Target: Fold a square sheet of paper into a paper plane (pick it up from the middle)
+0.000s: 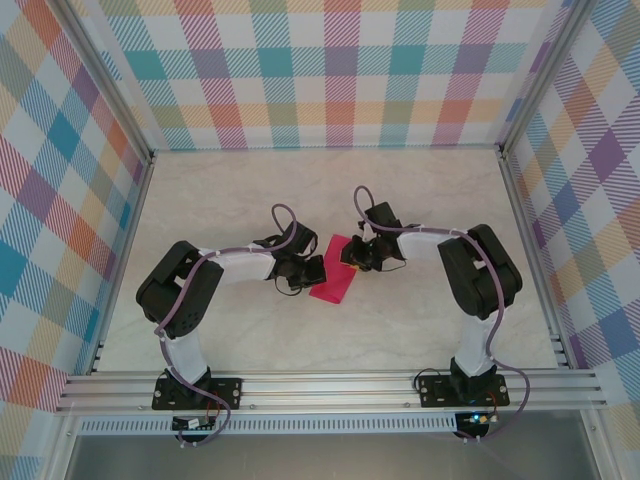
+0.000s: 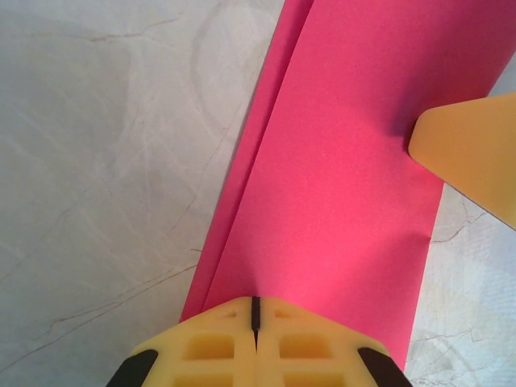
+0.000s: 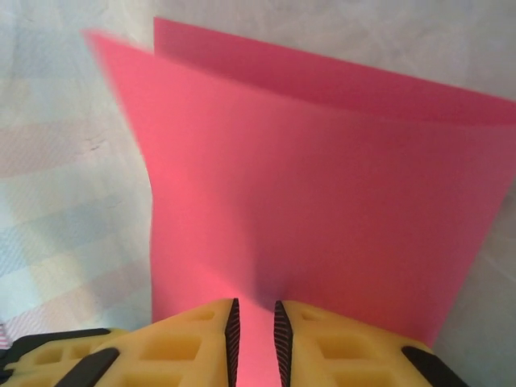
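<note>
Left end effector (image 1: 303, 274) clenched, fingertips pressed together at near edge of magenta sheet of paper (image 1: 335, 284); cannot tell whether paper is pinched. Sheet at centre of marble-patterned worktop (image 1: 240, 190) between both arms, folded double, two layers offset along left edge in left wrist view (image 2: 339, 210). Right end effector (image 1: 357, 254) part open at sheet's other side, pink paper showing in narrow gap between pads (image 3: 232, 330).

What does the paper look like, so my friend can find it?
Find the pale marble table with checked walls. In its middle, between the left gripper and the right gripper, is the pink paper, folded over. Nothing else there is plain bright pink.
</note>
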Robot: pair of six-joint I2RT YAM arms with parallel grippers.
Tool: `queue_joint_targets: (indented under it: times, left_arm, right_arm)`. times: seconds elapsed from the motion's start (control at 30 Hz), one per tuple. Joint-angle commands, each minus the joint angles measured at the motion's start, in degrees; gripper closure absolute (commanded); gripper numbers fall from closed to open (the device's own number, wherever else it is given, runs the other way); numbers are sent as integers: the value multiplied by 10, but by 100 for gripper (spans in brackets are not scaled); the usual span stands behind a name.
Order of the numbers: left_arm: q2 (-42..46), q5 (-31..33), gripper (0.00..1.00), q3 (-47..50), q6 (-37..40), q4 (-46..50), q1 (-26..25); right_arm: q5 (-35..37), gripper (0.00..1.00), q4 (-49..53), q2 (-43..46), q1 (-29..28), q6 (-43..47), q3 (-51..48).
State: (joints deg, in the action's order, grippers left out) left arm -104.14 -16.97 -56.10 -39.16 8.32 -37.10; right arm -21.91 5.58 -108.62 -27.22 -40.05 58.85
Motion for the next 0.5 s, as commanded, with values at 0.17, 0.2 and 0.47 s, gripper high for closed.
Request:
queue_joint_targets:
  times: [0.17,0.2,0.47]
  left_arm:
    - [-13,61,100,21,8,59,-2]
    - [-13,61,100,21,8,59,-2]
    - [-12,61,100,20,8,59,-2]
  right_arm:
    - [-22,78,-52,-13,29,-7,-17]
    - [-24,78,-51,-12,30,-4,-12]
    - [-14,78,-42,-29,50,-2,8]
